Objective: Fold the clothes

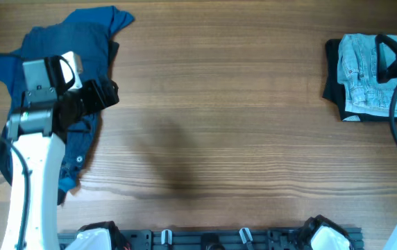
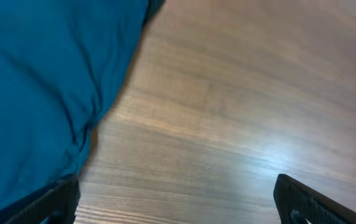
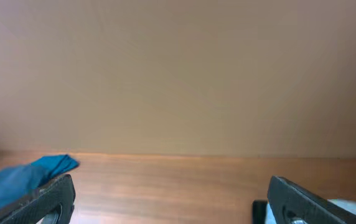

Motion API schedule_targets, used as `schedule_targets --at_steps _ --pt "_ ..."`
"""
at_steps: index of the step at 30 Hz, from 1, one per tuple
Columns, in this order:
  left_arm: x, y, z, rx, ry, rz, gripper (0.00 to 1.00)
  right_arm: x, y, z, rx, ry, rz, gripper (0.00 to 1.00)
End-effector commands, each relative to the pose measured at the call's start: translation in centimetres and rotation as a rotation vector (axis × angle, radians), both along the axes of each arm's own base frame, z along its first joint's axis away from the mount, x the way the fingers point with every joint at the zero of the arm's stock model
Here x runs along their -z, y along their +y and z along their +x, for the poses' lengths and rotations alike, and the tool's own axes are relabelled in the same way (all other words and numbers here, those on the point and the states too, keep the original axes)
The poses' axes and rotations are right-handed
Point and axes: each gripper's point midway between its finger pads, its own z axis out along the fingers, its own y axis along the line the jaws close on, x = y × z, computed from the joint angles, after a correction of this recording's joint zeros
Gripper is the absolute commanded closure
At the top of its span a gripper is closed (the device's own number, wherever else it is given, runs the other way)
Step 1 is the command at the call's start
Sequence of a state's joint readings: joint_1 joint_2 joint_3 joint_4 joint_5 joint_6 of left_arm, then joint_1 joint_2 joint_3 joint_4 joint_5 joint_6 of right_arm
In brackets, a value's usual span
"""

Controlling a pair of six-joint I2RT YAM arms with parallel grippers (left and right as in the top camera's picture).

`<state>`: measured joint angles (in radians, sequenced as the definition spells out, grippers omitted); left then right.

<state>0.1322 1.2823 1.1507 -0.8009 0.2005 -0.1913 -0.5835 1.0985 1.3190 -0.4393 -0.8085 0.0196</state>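
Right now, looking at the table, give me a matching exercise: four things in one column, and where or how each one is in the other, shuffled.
Column one:
1 blue garment
2 pale denim piece
3 left gripper
4 right gripper

Column two:
A open, above the denim
B folded, at the right end of the table
C crumpled, at the table's left end
D open, at the blue garment's edge

Pairs: 1-C, 2-B, 3-D, 4-A

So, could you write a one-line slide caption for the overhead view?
Open left gripper at the edge of a crumpled blue garment; folded clothes stacked on the right of the wooden table.
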Motion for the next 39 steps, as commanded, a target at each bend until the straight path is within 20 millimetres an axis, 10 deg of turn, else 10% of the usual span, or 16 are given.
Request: schedule_targets --at_steps 1,28,39 --pt "-2.0 0.5 -0.6 0.003 -0.071 0.042 0.0 1.6 -0.1 0.9 -0.022 0.049 0.043 0.0" --pt "-2.3 0.4 -0.6 0.003 -0.079 0.043 0.0 14.9 -5.1 7.9 0.0 0.373 0.25 0.0" --pt "-2.2 0.3 -0.7 0.008 -0.077 0.043 0.0 16.3 -5.4 8.3 0.003 0.403 0.27 0.0"
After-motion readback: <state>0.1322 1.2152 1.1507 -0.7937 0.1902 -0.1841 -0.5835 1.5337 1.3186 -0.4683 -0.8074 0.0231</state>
